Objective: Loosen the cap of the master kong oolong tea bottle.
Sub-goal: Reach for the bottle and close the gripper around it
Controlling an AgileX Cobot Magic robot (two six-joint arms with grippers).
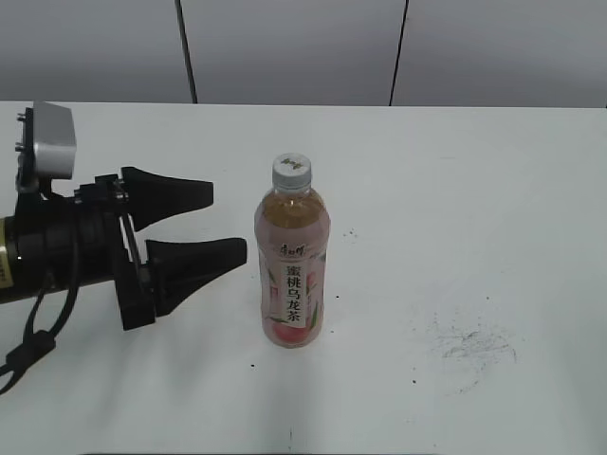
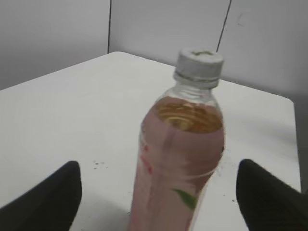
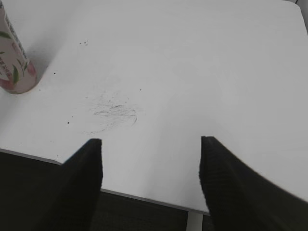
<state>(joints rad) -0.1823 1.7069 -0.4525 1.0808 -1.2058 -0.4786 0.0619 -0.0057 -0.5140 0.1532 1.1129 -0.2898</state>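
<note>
The master kong oolong tea bottle [image 1: 292, 275] stands upright on the white table, pink label with a white strip of black characters facing the exterior view. Its white-grey ribbed cap [image 1: 291, 170] is on the neck. In the left wrist view the bottle [image 2: 180, 159] fills the middle, with the cap [image 2: 199, 65] on top. My left gripper [image 1: 228, 223] is open and empty, just left of the bottle and apart from it; its fingers flank the bottle in the left wrist view [image 2: 159, 202]. My right gripper [image 3: 150, 166] is open and empty over the table's near edge; the bottle's base [image 3: 14, 67] shows far left.
The white table [image 1: 455, 190] runs to a grey panelled wall behind. A patch of dark scuff marks [image 1: 471, 346] lies right of the bottle, also in the right wrist view [image 3: 113, 111]. The table's near edge [image 3: 144, 197] is below the right fingers.
</note>
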